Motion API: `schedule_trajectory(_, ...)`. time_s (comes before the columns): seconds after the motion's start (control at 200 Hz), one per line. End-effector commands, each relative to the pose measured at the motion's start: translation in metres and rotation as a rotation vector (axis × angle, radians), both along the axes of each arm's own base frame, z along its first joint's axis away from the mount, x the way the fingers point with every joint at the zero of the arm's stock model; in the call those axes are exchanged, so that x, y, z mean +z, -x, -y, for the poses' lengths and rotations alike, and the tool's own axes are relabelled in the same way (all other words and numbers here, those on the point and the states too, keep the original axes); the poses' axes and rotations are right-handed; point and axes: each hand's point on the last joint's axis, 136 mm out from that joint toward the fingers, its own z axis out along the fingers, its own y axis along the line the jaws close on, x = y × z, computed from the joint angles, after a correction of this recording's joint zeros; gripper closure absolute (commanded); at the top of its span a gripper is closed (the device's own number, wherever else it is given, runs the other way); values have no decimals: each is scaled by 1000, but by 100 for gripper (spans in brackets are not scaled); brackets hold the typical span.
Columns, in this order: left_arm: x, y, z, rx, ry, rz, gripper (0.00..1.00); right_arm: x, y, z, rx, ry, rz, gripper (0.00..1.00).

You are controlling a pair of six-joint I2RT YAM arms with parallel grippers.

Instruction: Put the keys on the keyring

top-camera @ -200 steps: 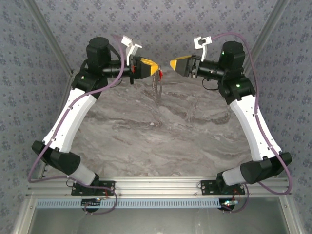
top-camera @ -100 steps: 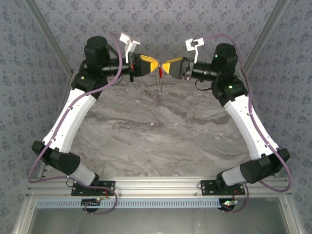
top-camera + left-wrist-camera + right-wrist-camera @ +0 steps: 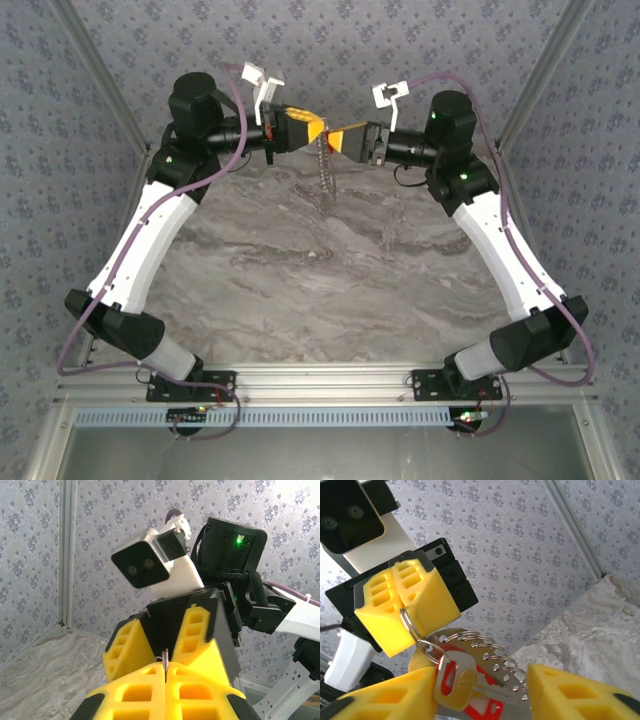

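Note:
High at the back of the table my left gripper [image 3: 316,132] is shut on a thin split ring [image 3: 408,624], whose edge pokes out between its yellow fingers [image 3: 165,661]. From that ring hangs the keyring [image 3: 512,677], a flat grey metal bar with holes and several small loops, dangling above the table [image 3: 323,172]. A silvery key [image 3: 456,679] with red parts behind it [image 3: 487,709] hangs on the same ring. My right gripper [image 3: 481,687] faces the left one tip to tip [image 3: 338,138]. It is open, with the key and the bar between its fingers and the key against its left finger [image 3: 395,695].
The grey marble tabletop [image 3: 330,280] lies below both grippers. Patterned walls [image 3: 330,50] stand close behind them, with metal corner posts at the left [image 3: 100,70] and right [image 3: 545,70]. Both arm bases sit on the near rail [image 3: 320,385].
My right gripper has swung left up to the left gripper's tips, and its jaws have narrowed around the hanging key. The left gripper has risen slightly, still holding the ring.

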Motion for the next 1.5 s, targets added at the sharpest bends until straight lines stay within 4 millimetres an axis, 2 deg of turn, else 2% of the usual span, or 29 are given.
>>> schedule_trajectory(0.0,18,5,-3,-4,39,55,100,6,3,-5,35,-14,25,57)
schedule_trajectory(0.055,18,4,-3,-3,39,54,100,7,4,-6,39,-16,31,65)
schedule_trajectory(0.155,17,3,-3,-2,41,50,100,11,7,-5,44,-20,42,88)
schedule_trajectory(0.23,18,2,-3,-1,43,51,100,13,10,-3,48,-21,45,100)
schedule_trajectory(0.515,22,-2,-6,17,63,59,100,10,10,-2,60,-16,33,100)
schedule_trajectory(0.979,23,-4,-6,19,91,55,100,0,23,-27,169,-2,-25,100)
schedule_trajectory(1.354,22,-6,-5,17,107,46,100,-1,21,-28,197,-2,-43,100)
schedule_trajectory(1.419,21,-8,-6,26,109,46,100,0,19,-22,180,-7,-48,86)
schedule_trajectory(1.494,21,-10,-7,43,117,50,100,1,16,-9,148,-16,-49,76)
